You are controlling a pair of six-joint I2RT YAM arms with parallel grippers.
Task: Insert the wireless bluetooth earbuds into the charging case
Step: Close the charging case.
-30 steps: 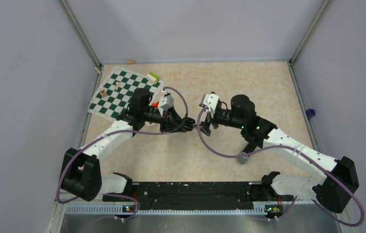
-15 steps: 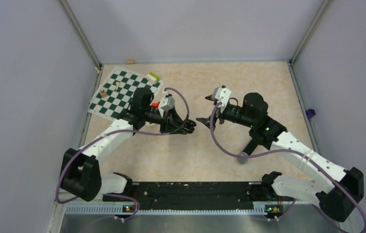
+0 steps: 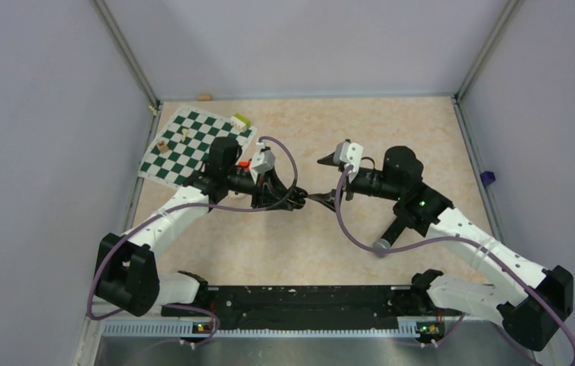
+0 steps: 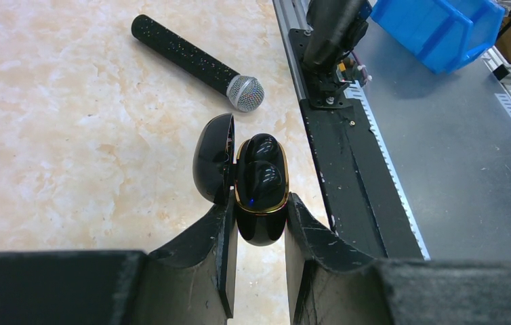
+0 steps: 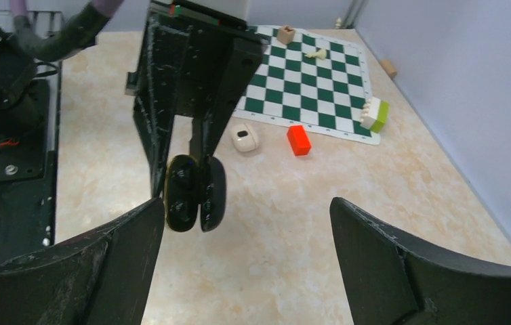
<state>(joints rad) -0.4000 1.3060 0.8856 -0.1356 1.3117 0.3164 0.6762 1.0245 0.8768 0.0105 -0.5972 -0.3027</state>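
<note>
- The left claw (image 4: pixel 259 220) is closed narrow on the charging case (image 4: pixel 261 223). It pinches the lower body from both sides and holds it up off the worktop (image 4: pixel 70 135).
- The case's lid (image 4: pixel 212 159) stands swung open to one side. Inside the gold rim (image 4: pixel 284 193) sit two glossy black shapes, which I judge to be the earbuds (image 4: pixel 263 177), one above the other in their wells.
- The right claw (image 5: pixel 246 227) is spread wide and carries nothing. It faces the case from just beside it.
- The case looks like a hard, polished shell, so it is probably light and stiff but slippery under the pads, and it could twist out if nudged sideways.
- The best hold is the one shown, on the flat flanks of the body below the rim. That keeps clear of the lid and its hinge, likely the weakest part.
- The earbuds are tiny and smooth and would probably roll if dropped. A light pinch across the widest part would suit them, never a hard squeeze.
- To shut the lid, a gentle push on its domed back should be enough. A heavier push risks levering the case out of the grip.
- A microphone (image 4: pixel 198 62) lies on the worktop well apart from the case.
</note>
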